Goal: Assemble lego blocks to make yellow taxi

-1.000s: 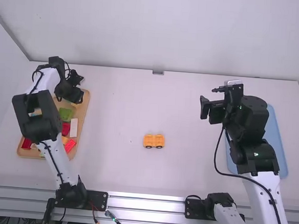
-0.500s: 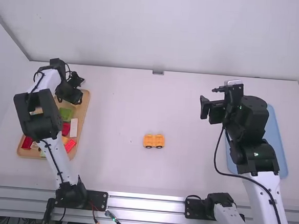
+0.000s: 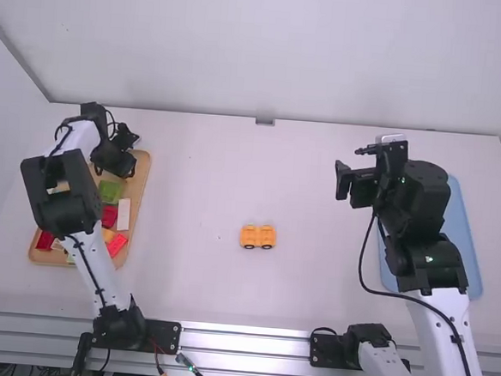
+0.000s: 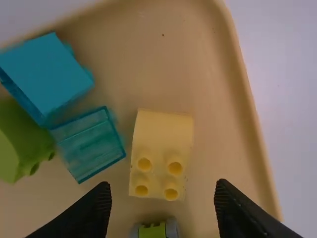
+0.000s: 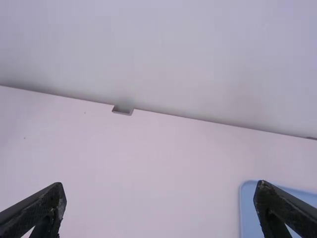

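Observation:
My left gripper (image 3: 114,172) hangs over the far end of the wooden tray (image 3: 145,181). In the left wrist view my left gripper (image 4: 163,206) is open, and a pale yellow sloped block (image 4: 162,134) with four studs lies in the tray just beyond its fingertips. An orange-yellow piece with wheels (image 3: 257,237) stands alone mid-table. My right gripper (image 3: 351,183) is held at the right, above the table; in the right wrist view my right gripper (image 5: 161,193) stands open with nothing between its fingers.
Beside the yellow block lie a blue block (image 4: 47,74), a translucent teal block (image 4: 89,144) and a green one (image 4: 20,141). Nearer in the tray are green (image 3: 110,192), white (image 3: 123,214) and red (image 3: 117,245) blocks. A blue tray (image 3: 463,229) lies at the right.
The left gripper has lowered slightly over the tray's far end. The right arm and the wheeled piece have stayed put.

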Motion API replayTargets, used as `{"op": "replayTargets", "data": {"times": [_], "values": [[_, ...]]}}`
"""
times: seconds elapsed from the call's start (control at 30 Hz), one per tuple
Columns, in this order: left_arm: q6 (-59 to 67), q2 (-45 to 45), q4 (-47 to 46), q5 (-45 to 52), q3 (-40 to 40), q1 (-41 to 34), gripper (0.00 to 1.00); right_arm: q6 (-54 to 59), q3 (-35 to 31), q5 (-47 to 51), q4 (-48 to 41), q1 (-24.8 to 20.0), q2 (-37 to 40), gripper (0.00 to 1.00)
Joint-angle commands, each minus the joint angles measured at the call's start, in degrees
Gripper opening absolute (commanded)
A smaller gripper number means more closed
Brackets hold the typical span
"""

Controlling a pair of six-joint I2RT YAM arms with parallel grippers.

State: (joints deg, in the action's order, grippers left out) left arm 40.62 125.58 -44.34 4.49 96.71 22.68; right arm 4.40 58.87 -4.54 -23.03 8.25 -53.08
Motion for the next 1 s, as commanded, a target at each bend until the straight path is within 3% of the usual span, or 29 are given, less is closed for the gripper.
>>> {"op": "replayTargets", "data": {"times": [0.0, 0.17, 0.43, 0.97], "values": [[1.22, 1.25, 0.35, 0.85, -1.68, 0.13, 0.56, -0.11, 1.81, -0.13, 0.24, 0.04, -0.17, 0.99], [1.27, 1.25, 3.5, 1.07, -3.93, 0.07, 0.5, -0.13, 1.81, -0.13, 0.28, 0.04, -0.17, 0.99], [1.88, 1.36, 5.62, 4.72, -4.48, 0.52, 0.5, -0.13, 1.81, -0.15, 0.24, 0.04, -0.17, 0.99], [0.81, 1.95, 9.66, 1.95, -7.28, 0.24, 0.45, -0.11, 1.81, -0.15, 0.26, 0.04, -0.17, 0.99]]}}
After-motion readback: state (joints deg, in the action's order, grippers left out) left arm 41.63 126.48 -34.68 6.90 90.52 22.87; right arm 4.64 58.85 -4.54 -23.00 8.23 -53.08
